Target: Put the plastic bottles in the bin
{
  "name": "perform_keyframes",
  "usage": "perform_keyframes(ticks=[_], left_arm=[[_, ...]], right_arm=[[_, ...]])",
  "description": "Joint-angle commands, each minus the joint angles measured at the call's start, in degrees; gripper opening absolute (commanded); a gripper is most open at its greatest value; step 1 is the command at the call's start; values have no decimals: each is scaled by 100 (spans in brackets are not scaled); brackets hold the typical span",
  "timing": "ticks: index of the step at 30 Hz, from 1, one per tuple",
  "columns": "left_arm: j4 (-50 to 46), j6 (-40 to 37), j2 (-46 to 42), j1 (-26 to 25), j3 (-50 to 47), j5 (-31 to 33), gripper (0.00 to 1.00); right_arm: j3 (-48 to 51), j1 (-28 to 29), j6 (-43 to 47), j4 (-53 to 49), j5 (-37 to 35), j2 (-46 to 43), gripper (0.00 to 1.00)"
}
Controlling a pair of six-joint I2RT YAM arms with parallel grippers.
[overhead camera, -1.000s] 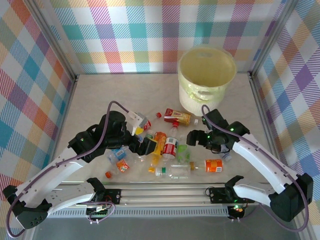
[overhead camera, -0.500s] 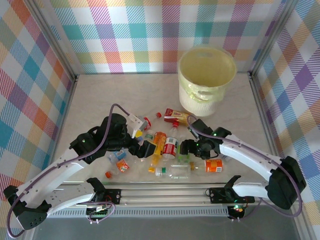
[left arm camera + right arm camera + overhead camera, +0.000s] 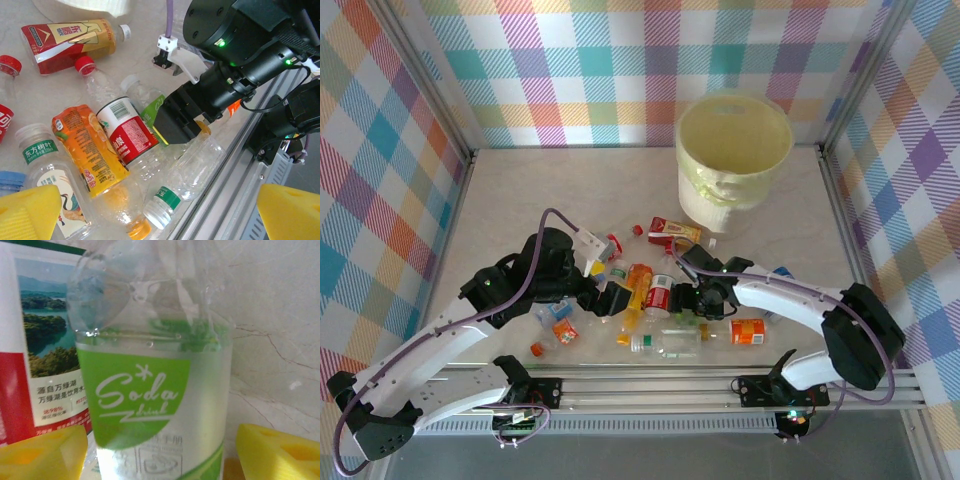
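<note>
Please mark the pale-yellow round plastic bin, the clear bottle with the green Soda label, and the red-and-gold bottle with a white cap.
Pale-yellow round plastic bin (image 3: pixel 752 205): top external view, outer side wall.
Clear bottle with green Soda label (image 3: pixel 145 400): right wrist view, on the label.
Red-and-gold bottle with white cap (image 3: pixel 70 37): left wrist view, on its label.

A pale-yellow bin (image 3: pixel 735 140) on a cream, marble-veined tabletop (image 3: pixel 520 190), ringed by pastel plaid walls (image 3: pixel 570 70). Clear plastic shows a green-and-white soda bottle (image 3: pixel 150 405), a red-label bottle (image 3: pixel 127 132), an orange bottle (image 3: pixel 87 145) and a red-and-gold bottle (image 3: pixel 70 37). White-and-black arms (image 3: pixel 430 345).
</note>
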State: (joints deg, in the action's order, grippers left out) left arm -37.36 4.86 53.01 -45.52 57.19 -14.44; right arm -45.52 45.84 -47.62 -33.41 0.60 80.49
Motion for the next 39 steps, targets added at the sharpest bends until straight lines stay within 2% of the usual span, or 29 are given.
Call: perform_keyframes(ticks=[1, 10, 19, 22, 28, 32, 39], left_arm=[[98, 41, -106, -80, -74, 20, 100], [193, 346, -82, -80, -99, -35, 100], [678, 1766, 11, -87, -317, 123, 100], [804, 2447, 123, -81, -336, 281, 100], [1233, 3528, 401, -88, -324, 202, 99], [1731, 3806, 740, -82, -331, -176, 96], [2306, 4024, 1208, -82, -263, -398, 95]], right_arm=[[102, 45, -91, 270, -101, 89, 76], [263, 47, 39, 477, -271, 4, 64], [133, 47, 434, 216, -536, -561, 56], [-1, 47, 728, 138, -395, -833, 55], [-228, 47, 1187, 124, 107, -1498, 53], [-359, 47, 1409, 166, 522, -1751, 53], [-480, 47, 1636, 270, 1236, -1954, 52]])
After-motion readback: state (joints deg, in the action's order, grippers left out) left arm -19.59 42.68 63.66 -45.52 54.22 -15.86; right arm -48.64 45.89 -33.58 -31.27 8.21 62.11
